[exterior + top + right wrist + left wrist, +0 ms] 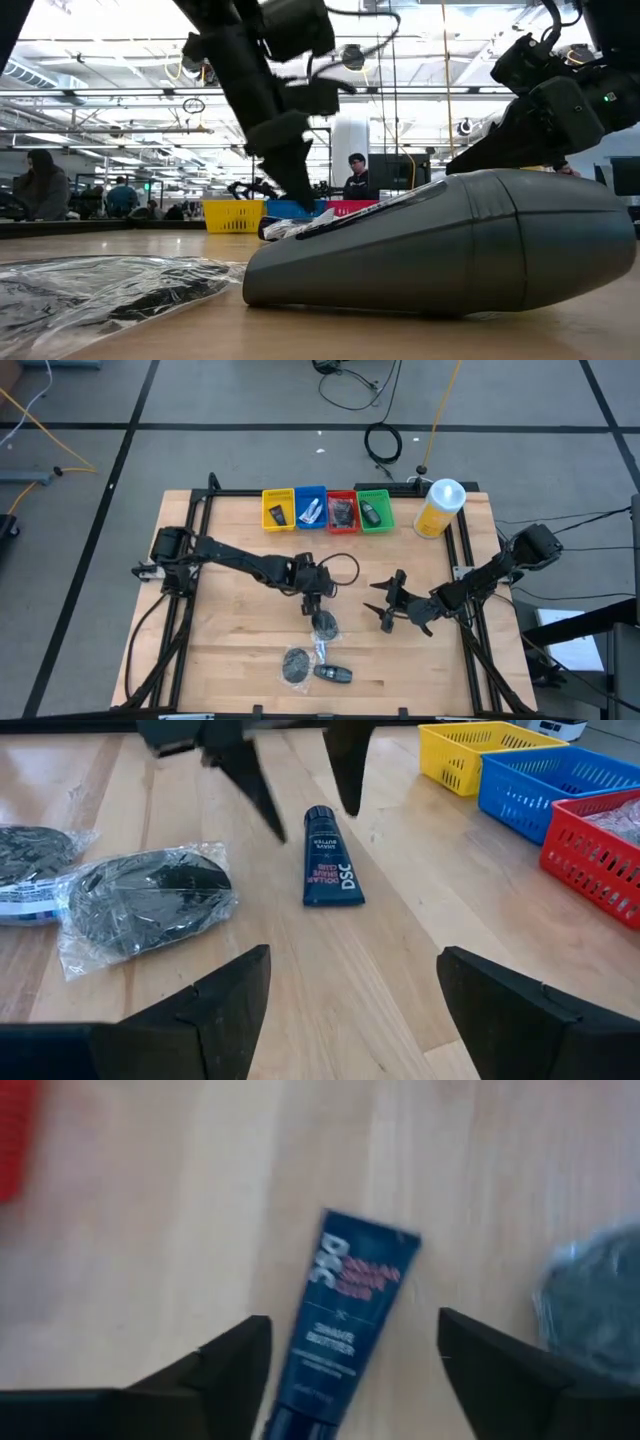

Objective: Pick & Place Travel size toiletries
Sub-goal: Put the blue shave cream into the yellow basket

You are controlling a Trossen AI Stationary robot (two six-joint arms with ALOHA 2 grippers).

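Closest to the low camera lies a smooth grey, tapered bottle on its side, filling the lower right of that frame, with a crinkled clear-wrapped packet at lower left on the pale wooden bench.

From above, the left gripper sits at frame centre, just above a wrapped dark disc; another disc and the dark bottle lie lower.

Only the wrist views show what the jaws stand over: a flat navy tube with pink and white lettering, lying between the left jaws, which are spread wide and hold nothing.

Right of centre, the right gripper also has its jaws wide apart and empty.

Along the upper edge stand yellow, blue, red and green lattice trays, each holding something small, beside a yellow white-capped bottle.

People show in the room behind in the low view.
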